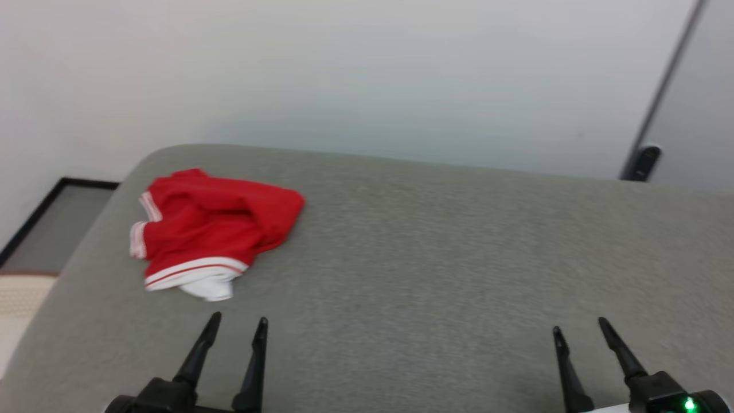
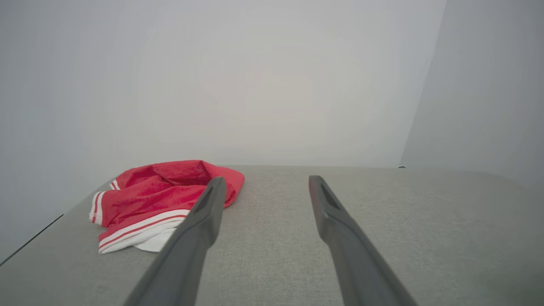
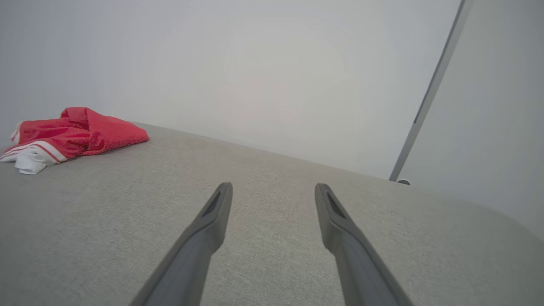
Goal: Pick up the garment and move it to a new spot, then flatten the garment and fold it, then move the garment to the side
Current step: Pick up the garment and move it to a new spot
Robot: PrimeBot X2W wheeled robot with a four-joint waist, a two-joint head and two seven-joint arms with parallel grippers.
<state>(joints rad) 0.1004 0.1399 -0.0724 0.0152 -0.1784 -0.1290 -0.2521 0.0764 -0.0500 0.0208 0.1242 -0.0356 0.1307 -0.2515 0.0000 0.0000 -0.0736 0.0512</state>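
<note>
The garment (image 1: 209,226) lies crumpled in a red heap near the far left corner of the grey cushioned surface (image 1: 436,258), its white-and-red striped trim and a bit of white fabric facing me; no number shows. In the left wrist view the garment (image 2: 157,199) sits ahead and left of the fingers, and in the right wrist view the garment (image 3: 72,134) lies far off at the left edge. My left gripper (image 1: 238,323) hovers open just short of the heap, nothing between its fingers. My right gripper (image 1: 579,325) is open over bare fabric at the lower right.
A pale wall rises behind the surface. A dark-framed panel (image 1: 51,223) lies on the floor past the left edge, with a cream woven thing (image 1: 17,298) beside it. A thin dark pole (image 1: 665,86) and a small dark device (image 1: 645,160) stand at the back right.
</note>
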